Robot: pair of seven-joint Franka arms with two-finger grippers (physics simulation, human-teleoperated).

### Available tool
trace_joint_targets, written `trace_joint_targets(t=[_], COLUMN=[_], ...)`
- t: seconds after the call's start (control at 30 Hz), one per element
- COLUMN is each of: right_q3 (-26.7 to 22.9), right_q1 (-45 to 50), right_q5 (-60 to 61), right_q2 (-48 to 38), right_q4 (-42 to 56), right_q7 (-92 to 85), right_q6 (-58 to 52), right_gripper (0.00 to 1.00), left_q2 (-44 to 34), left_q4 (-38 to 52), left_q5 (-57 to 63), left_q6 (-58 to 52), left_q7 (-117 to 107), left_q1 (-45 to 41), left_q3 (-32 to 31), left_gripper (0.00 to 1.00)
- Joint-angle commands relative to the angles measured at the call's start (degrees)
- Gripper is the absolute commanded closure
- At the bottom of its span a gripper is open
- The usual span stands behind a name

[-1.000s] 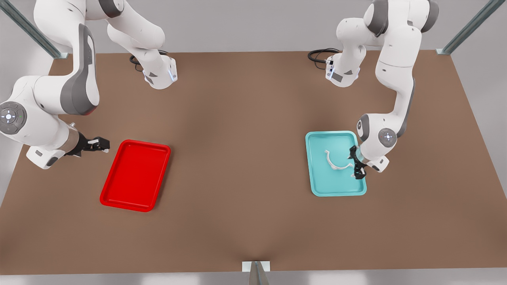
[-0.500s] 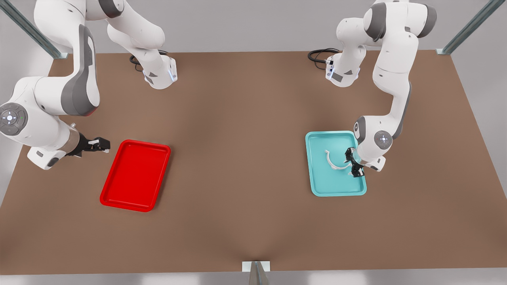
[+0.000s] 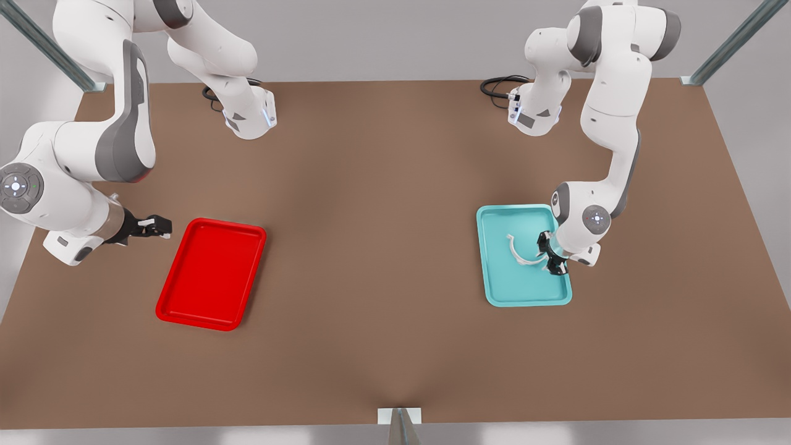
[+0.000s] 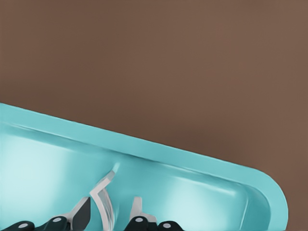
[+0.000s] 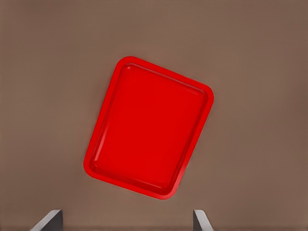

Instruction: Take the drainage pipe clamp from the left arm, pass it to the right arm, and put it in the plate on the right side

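The drainage pipe clamp [image 3: 514, 250], a thin white half-ring, lies in a teal tray [image 3: 525, 301] at the front view's right. My left gripper [image 3: 552, 253] is down over the tray at one end of the clamp. In the left wrist view the clamp [image 4: 102, 195] stands between the two fingers of that gripper [image 4: 109, 211], which is open and not closed on it. The plate [image 3: 210, 275], a glossy red tray, lies at the front view's left with nothing in it. My right gripper [image 3: 162, 227] waits open just beside the plate [image 5: 149, 134], above the table.
The brown table [image 3: 371, 247] stretches between the two trays. Both arm bases [image 3: 250, 117] stand at the far edge with cables. A metal bracket [image 3: 400, 417] sits at the middle of the near edge.
My left gripper has moved down and a little toward the clamp's end inside the teal tray. The right arm has barely shifted, and the clamp lies where it was.
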Motion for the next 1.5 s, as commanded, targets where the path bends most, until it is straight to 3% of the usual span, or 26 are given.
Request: trace_joint_targets(t=[0.0,0.13,0.23,0.33,0.7,0.97,1.13,1.47], right_q3=[0.0,0.0,0.0,0.0,0.0,0.0,0.1,0.3], right_q1=[0.0,0.0,0.0,0.0,-0.1,-0.5,-0.4,0.0], right_q5=[0.0,0.0,0.0,0.0,0.0,-0.1,-0.1,0.0], right_q2=[-0.1,-0.1,-0.1,-0.1,0.0,0.0,0.0,3.4], right_q4=[-0.1,-0.2,-0.2,-0.1,-0.7,-0.9,-0.9,1.1], right_q7=[-0.3,-0.3,-0.3,-0.3,-0.3,-0.3,-0.3,0.3], right_q6=[0.0,0.0,0.0,0.1,0.4,1.0,1.3,1.2], right_gripper=[0.00,0.00,0.00,0.00,0.00,0.00,0.00,0.00], left_q2=[0.0,-0.1,-0.1,-0.2,-0.2,-5.5,-6.1,-4.4], left_q4=[0.0,0.0,0.0,0.0,0.0,2.1,7.9,17.5], left_q5=[0.0,0.0,-0.1,-0.4,-0.4,-0.4,-0.4,-4.6], left_q6=[-0.1,-0.1,-0.1,-0.1,-0.9,-13.0,-21.8,-23.1], left_q7=[-3.2,-3.4,-3.7,-3.8,-3.8,-5.6,-15.6,-53.0], left_q1=[0.0,0.1,0.1,0.2,0.0,-1.1,-3.5,-14.1], left_q3=[0.0,0.0,0.0,0.0,-0.2,-0.8,-3.3,-6.6], left_gripper=[0.44,0.44,0.67,0.79,0.79,0.79,0.79,0.79])
